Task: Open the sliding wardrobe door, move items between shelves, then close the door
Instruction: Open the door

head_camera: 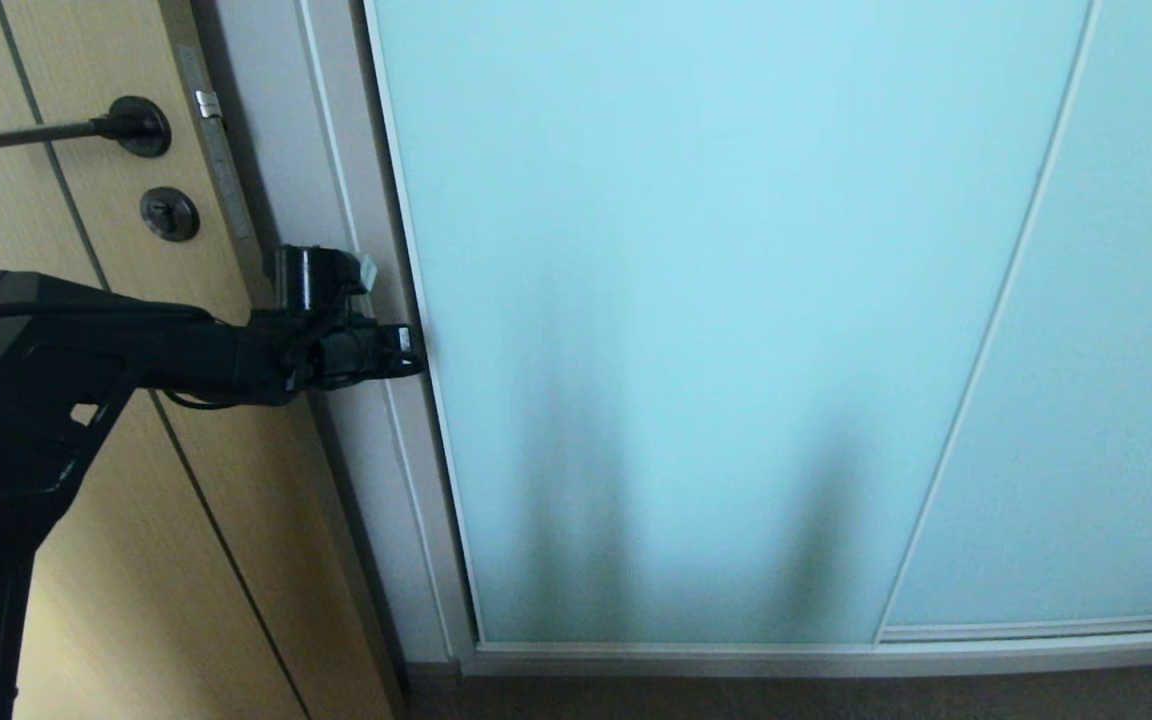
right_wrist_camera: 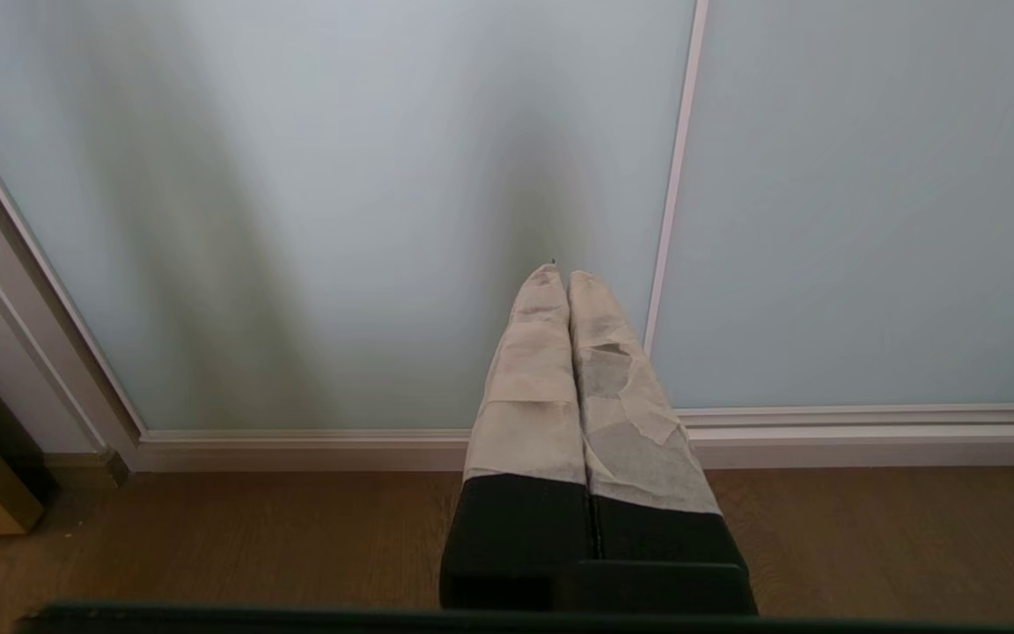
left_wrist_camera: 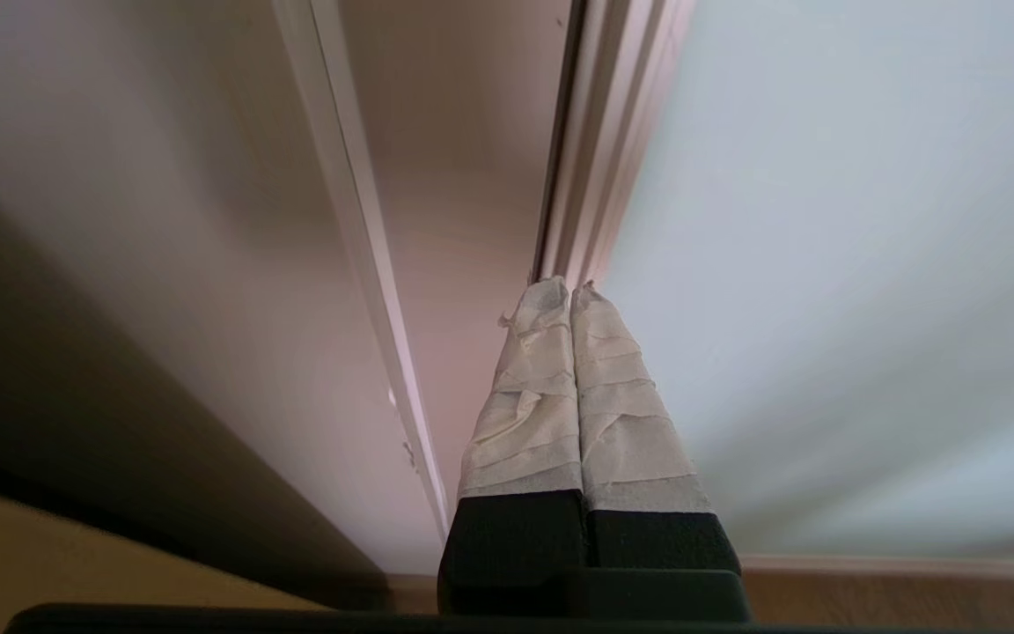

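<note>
Tape-wrapped left gripper [left_wrist_camera: 569, 295], fingers pressed together, at frosted sliding wardrobe door's [head_camera: 716, 300] slim frame.

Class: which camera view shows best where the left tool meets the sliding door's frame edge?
The left wrist view: the shut left tool tips sit at the sliding wardrobe door frame edge. The head view shows the tool small, from the side. The right wrist view does not show the left tool.

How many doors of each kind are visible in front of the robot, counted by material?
Frosted pale-blue glass sliding doors: 2, the left panel and the right panel
Tan wood doors: 1, the one with the black lever handle
Total: 3
</note>
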Robot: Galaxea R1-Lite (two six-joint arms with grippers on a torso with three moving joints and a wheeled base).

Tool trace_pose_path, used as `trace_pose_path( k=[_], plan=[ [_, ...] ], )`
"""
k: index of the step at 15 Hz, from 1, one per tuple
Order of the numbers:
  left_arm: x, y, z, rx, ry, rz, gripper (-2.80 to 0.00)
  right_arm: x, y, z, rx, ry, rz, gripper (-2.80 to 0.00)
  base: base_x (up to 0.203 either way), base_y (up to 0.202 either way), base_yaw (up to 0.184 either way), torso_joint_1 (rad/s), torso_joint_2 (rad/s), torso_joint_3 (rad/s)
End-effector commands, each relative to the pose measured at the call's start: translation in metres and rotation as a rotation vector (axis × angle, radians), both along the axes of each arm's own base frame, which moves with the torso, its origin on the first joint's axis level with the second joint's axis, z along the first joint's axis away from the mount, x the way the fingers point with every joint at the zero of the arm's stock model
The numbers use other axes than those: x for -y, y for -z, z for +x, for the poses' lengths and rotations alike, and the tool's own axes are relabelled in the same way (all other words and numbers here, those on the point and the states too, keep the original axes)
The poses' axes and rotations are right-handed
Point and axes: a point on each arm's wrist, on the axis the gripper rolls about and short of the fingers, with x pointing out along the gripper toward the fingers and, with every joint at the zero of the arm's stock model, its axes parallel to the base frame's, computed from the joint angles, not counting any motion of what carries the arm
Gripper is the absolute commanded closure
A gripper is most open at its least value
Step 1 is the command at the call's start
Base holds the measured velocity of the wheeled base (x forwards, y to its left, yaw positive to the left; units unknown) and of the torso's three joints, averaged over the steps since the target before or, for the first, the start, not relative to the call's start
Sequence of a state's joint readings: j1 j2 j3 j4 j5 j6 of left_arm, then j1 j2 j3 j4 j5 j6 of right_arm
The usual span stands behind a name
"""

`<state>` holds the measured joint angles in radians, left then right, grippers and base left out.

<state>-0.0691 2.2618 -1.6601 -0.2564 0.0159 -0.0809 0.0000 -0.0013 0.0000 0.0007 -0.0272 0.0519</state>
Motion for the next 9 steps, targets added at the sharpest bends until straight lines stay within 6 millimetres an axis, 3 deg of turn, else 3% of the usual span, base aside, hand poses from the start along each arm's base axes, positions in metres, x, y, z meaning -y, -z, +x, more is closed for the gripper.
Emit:
trace_pose_path(
  k=[1, 5, 9],
  plan=[
    [0.0, 0.01, 0.007, -0.011, -0.001, 0.0, 0.0, 0.0, 0.0, 0.0, 0.001, 0.0, 0.0, 0.0, 0.0, 0.0, 0.0, 0.0, 0.0, 0.0],
    [0.002, 0.024, 0.016, -0.026, 0.0, 0.002, 0.0, 0.0, 0.001, 0.0, -0.002, 0.0, 0.0, 0.0, 0.0, 0.0, 0.0, 0.0, 0.0, 0.0],
    [0.004, 0.026, 0.02, -0.018, 0.004, 0.001, 0.0, 0.0, 0.0, 0.0, -0.001, 0.0, 0.0, 0.0, 0.0, 0.0, 0.0, 0.0, 0.0, 0.0]
  ],
)
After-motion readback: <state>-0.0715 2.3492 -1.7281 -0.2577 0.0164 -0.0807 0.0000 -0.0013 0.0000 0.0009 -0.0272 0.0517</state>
